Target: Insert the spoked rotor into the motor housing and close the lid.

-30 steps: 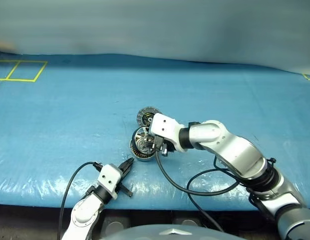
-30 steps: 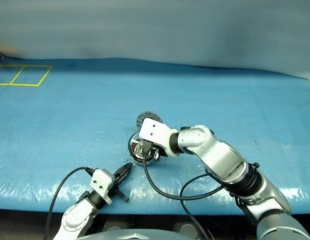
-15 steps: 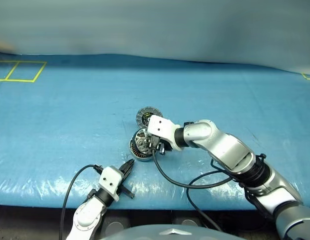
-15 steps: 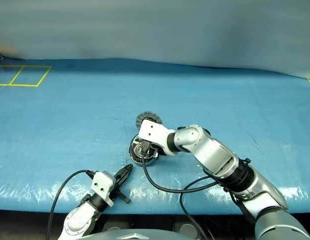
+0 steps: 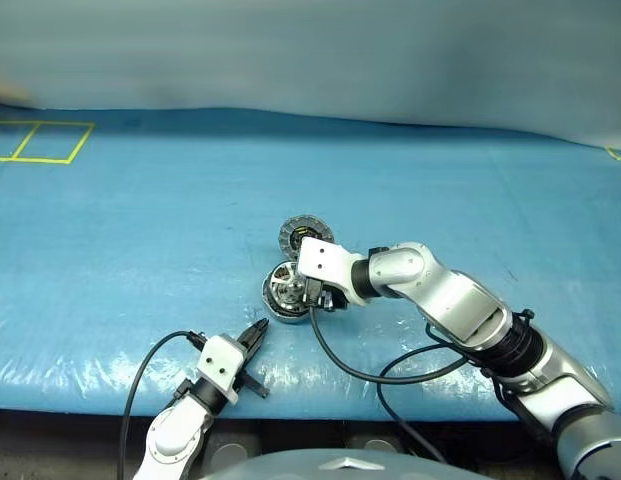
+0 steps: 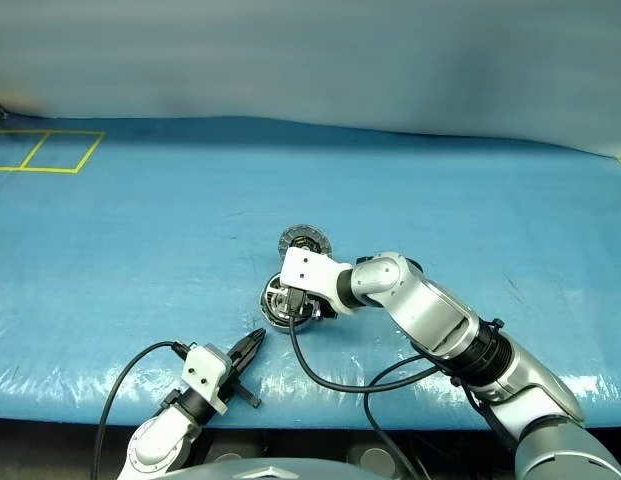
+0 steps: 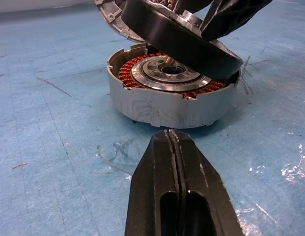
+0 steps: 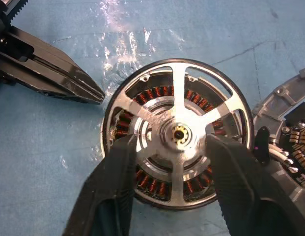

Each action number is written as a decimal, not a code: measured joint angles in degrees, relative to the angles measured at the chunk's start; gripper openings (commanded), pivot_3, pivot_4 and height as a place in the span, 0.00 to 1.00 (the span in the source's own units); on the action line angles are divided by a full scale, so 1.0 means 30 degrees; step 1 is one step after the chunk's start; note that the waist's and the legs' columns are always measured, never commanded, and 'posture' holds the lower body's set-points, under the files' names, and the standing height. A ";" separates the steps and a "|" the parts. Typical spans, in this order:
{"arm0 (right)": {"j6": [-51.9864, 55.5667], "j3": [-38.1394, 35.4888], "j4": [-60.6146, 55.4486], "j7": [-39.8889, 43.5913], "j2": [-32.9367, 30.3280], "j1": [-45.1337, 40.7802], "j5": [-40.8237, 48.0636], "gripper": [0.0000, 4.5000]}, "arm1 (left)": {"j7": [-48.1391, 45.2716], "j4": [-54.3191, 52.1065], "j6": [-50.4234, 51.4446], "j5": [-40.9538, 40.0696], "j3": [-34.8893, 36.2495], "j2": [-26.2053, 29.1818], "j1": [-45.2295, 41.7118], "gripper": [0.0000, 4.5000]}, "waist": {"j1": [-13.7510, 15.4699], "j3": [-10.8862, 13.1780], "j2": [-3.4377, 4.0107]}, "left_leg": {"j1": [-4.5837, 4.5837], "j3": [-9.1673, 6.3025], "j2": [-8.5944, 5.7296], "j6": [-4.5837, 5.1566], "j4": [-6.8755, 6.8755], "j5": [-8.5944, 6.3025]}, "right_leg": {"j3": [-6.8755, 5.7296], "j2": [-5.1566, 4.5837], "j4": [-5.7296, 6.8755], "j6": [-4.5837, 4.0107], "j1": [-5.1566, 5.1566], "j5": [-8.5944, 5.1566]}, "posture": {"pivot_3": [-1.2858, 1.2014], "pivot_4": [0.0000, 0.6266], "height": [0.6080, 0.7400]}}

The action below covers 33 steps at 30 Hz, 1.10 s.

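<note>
Blue plastic sheeting (image 5: 140, 230) covered the table, with yellow tape squares (image 5: 40, 140) at the far left corner and a pale wall behind.

Head views: your right gripper (image 5: 312, 292) reached in from the right and pointed down over the housing (image 5: 286, 303) at mid-table. The lid (image 5: 304, 236) lay open just behind, joined to the housing, its finned inner face up. Your left gripper (image 5: 256, 334) sat low at the near edge, its tip aimed at the housing but apart from it.

Left wrist view: your left fingers (image 7: 179, 187) were pressed together with nothing between them. Ahead stood the housing (image 7: 162, 105), its copper windings (image 7: 127, 73) exposed. The rotor (image 7: 181, 37) hung tilted over the rim, its left side higher, not yet seated. I judged you parked this arm there to brace the housing if it slid.

Right wrist view: the rotor (image 8: 179, 132) lay centred over the windings, its pale hub lined up with the housing's centre. Your right fingers (image 8: 118, 172) straddled the hub on either side, spread apart. Whether they gripped the spokes or had let go, I could not tell. The lid (image 8: 290, 132) showed at the edge, the left gripper (image 8: 49, 76) across from it.

Judgement: insertion was under way; the tilt needed levelling before the lid could close.
</note>
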 measured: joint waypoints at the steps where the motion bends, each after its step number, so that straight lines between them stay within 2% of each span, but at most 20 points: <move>1: -0.0004 0.0000 0.0004 -0.0064 0.0060 0.0017 -0.0066 0.79 | -0.0001 0.0079 -0.0006 0.0006 0.0000 0.0000 -0.0018 0.00 | -0.0014 0.0000 0.0000 | 0.0001 0.0000 0.0000 0.0000 0.0002 0.0000 | 0.0001 0.0000 0.0002 0.0002 -0.0001 0.0000 | 0.52 0.24 1.00; 2: -0.0011 -0.0001 0.0003 -0.0141 0.0087 0.0017 -0.0174 0.87 | -0.0005 0.0149 -0.0036 0.0013 -0.0001 0.0002 -0.0065 0.00 | -0.0025 -0.0001 0.0001 | 0.0005 0.0001 0.0000 0.0000 0.0004 0.0000 | 0.0000 0.0001 0.0004 0.0003 0.0000 0.0001 | 0.52 0.24 1.00; 9: 0.0178 -0.0211 -0.0054 -0.0262 0.0332 0.0013 -0.0331 0.87 | -0.0024 0.0300 -0.0129 0.0048 -0.0007 0.0003 -0.0270 0.00 | -0.0013 -0.0001 0.0002 | 0.0005 -0.0001 0.0001 0.0001 0.0011 0.0002 | 0.0000 0.0000 0.0008 0.0005 0.0004 0.0003 | 0.52 0.24 1.00; 12: 0.0730 -0.1070 -0.0120 -0.0583 0.0846 0.0025 -0.0061 0.67 | -0.0030 0.0330 -0.0124 0.0055 -0.0006 0.0008 -0.0401 0.00 | -0.0006 -0.0002 0.0001 | 0.0005 -0.0001 0.0001 0.0002 0.0010 0.0002 | 0.0000 0.0001 0.0009 0.0006 0.0005 0.0005 | 0.52 0.24 1.00; 14: 0.1006 -0.1528 -0.0157 -0.1032 0.1330 0.0095 0.0042 0.51 | -0.0038 0.0337 -0.0111 0.0056 -0.0016 0.0010 -0.0463 0.00 | -0.0017 -0.0002 0.0002 | 0.0004 -0.0001 0.0001 0.0002 0.0007 0.0002 | 0.0000 0.0002 0.0009 0.0007 0.0010 0.0005 | 0.52 0.24 1.00; 21: 0.1556 -0.1778 0.0080 -0.2970 0.2878 0.1203 -0.0081 0.01 | -0.0071 0.0336 0.0040 0.0059 -0.0080 0.0038 -0.0614 0.00 | -0.0018 -0.0003 0.0003 | 0.0004 -0.0003 0.0001 0.0002 0.0006 0.0002 | 0.0000 0.0003 0.0014 0.0008 0.0016 0.0007 | 0.52 0.24 1.00; 33: 0.1149 -0.1852 0.0989 -0.4726 0.3437 0.2843 -0.0774 0.00 | -0.0074 0.0166 0.0512 0.0055 -0.0085 0.0081 -0.0597 0.00 | -0.0033 -0.0022 0.0015 | 0.0027 -0.0003 0.0001 0.0003 0.0009 0.0003 | 0.0000 0.0004 0.0014 0.0010 0.0022 0.0004 | 0.52 0.24 1.00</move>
